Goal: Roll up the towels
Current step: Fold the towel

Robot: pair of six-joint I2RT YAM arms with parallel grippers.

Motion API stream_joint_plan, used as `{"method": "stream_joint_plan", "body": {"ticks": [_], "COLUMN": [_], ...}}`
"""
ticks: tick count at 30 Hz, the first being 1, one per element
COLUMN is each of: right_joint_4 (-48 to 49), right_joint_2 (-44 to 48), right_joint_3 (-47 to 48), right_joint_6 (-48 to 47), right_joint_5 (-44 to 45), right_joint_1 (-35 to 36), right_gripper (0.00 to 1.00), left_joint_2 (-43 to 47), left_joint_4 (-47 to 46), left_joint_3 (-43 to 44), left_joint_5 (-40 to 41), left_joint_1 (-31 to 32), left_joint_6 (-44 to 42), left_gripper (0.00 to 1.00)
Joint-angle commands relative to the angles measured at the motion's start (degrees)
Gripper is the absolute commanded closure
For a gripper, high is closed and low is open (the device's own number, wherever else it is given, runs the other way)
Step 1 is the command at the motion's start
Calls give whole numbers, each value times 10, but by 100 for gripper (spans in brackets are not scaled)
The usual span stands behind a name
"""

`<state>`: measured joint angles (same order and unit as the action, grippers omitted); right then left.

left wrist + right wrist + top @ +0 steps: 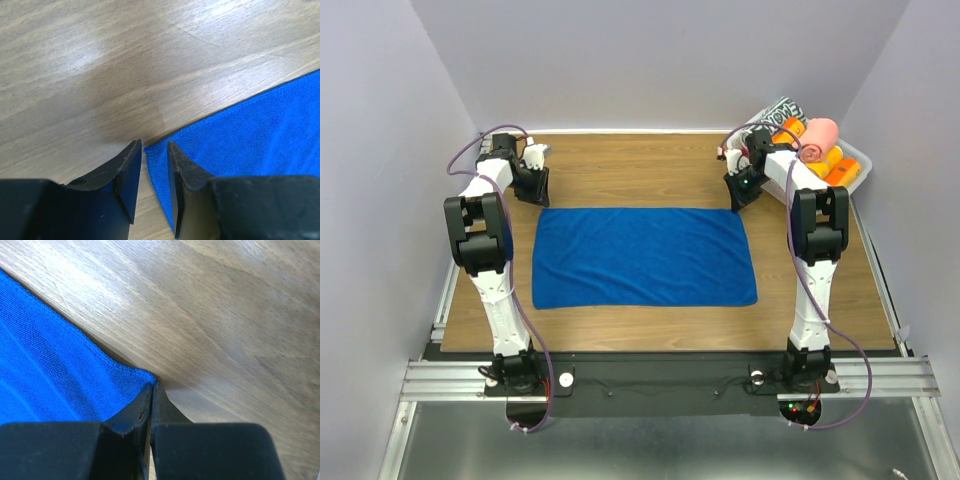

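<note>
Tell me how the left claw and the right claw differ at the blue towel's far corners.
The left claw stands open, a gap showing; the right claw is shut tight. The left claw straddles the far left corner of the blue towel; the right claw's tips meet the far right corner, and whether they pinch cloth is unclear. Both sit low over the table, each at a far corner.

The robot has two arms, the left arm (500,300) and the right arm (810,295). Each is white with fat black joints. A thin purple cable (470,146) loops along each one. The left hand (155,147) and right hand (152,387) each have two flat black fingers (125,175) with pointy tips. Tiny red and green lights (800,407) glow at the right arm's foot.
</note>
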<state>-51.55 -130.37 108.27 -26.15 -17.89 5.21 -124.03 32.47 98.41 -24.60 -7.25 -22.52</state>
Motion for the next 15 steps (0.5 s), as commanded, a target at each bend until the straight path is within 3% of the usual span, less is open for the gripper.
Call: {"method": "stream_joint_plan", "body": {"ticks": [1,15], "right_joint_4": [6,3], "right_joint_2": [17,14], "right_joint_3": [-1,5], "right_joint_6": [-11,-11], "right_joint_5": [7,13], "right_joint_1": [-2,-2], "right_gripper": [99,99], "left_joint_2": [6,-9], "left_joint_4": [5,4], "left_joint_3": [6,-8], "left_joint_5": [8,15], "left_joint_1": [-3,-3], "left_joint_6": [5,5], "left_gripper": [62,62]}}
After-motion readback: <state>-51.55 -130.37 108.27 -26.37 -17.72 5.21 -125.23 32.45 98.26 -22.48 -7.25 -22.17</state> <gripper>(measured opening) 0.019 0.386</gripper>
